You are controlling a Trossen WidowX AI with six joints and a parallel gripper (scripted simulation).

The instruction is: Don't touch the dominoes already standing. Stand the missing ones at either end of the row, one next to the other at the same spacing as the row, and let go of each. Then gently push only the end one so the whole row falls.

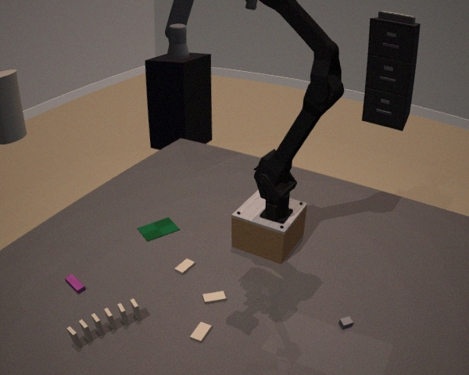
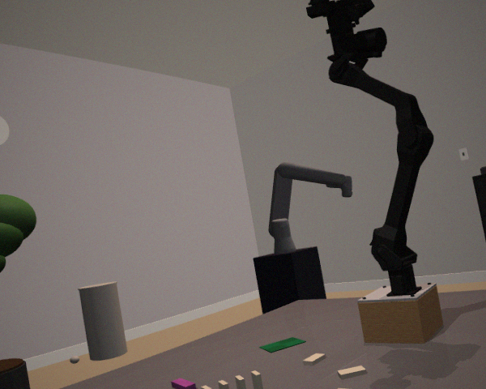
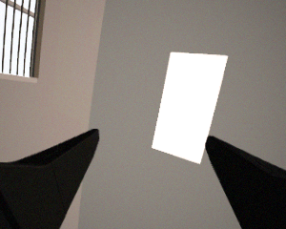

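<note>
Claw (image 3: 153, 137) wide open, seemingly upturned

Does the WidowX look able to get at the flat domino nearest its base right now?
Probably yes: the gripper is open and empty, and nothing lies against that domino, though the arm must first come down.
</note>
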